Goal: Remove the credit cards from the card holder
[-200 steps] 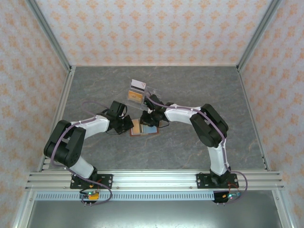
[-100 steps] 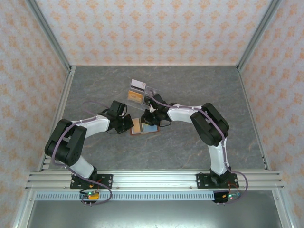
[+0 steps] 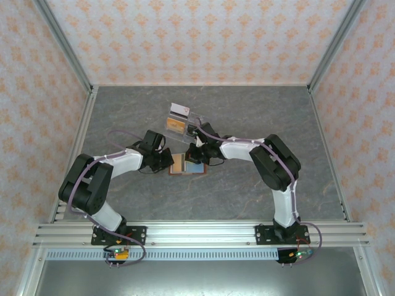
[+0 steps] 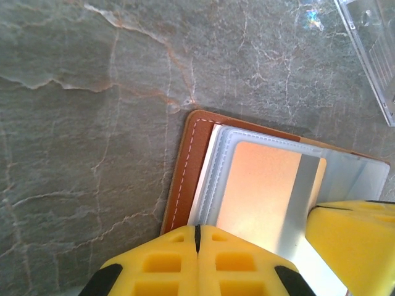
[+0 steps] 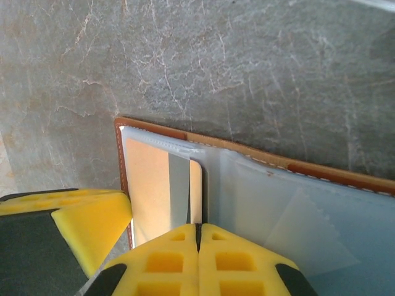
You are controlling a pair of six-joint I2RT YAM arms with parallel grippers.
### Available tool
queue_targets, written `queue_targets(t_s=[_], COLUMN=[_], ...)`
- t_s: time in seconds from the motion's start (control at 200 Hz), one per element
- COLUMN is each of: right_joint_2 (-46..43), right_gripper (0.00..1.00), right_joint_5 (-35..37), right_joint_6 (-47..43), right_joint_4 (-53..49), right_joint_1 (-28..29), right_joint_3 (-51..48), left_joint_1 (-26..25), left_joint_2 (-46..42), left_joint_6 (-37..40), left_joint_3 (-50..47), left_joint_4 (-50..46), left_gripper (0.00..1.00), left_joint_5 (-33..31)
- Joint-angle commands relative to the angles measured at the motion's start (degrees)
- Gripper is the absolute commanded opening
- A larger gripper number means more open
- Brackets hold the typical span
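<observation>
So the brown card holder (image 3: 186, 165) is lying open on the grey marble-look table (image 3: 259, 117), right between the two arms. The left gripper (image 4: 197, 233) has its yellow fingers squeezed flat together, no gap, sitting at the outer edge of the holder's left half. The right gripper (image 5: 197, 231) is clenched the same way, down over the middle fold. I can't tell if either is pinching anything. An orange credit card (image 4: 262, 185) is still tucked in a clear sleeve (image 5: 296, 209) inside the holder. The clear acrylic tray (image 4: 376, 55) sits just beyond, with another orange card (image 3: 174, 125) in it.
</observation>
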Motion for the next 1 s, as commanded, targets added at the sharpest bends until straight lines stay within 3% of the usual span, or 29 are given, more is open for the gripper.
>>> queue_targets(t_s=[0.0,0.24,0.626,0.781,0.996], right_joint_2=[-3.4,-6.0,-5.8,-5.7,-4.5], right_gripper=[0.00,0.00,0.00,0.18,0.22], right_joint_5=[0.5,5.0,4.3,4.2,2.0], right_joint_6=[-1.1,-0.6,0.9,1.4,2.9], right_joint_4=[1.8,2.7,2.5,2.1,3.4], right_joint_1=[1.3,0.1,-0.3,-0.3,-0.2], right_joint_3=[-1.5,-5.0,-5.8,-5.7,-5.1], left_joint_1=[-0.5,-0.4,-0.2,-0.3,-0.6], left_joint_2=[1.3,-1.4,-3.6,-6.0,-4.0], left_joint_6=[1.3,3.0,3.8,4.5,4.4], left_joint_3=[0.2,0.9,1.7,2.2,3.2], left_joint_4=[-1.9,-5.2,-5.6,-4.8,-3.9], left_gripper=[0.03,0.16,0.15,0.18,0.17], left_joint_5=[0.8,-2.1,-0.3,2.0,3.4])
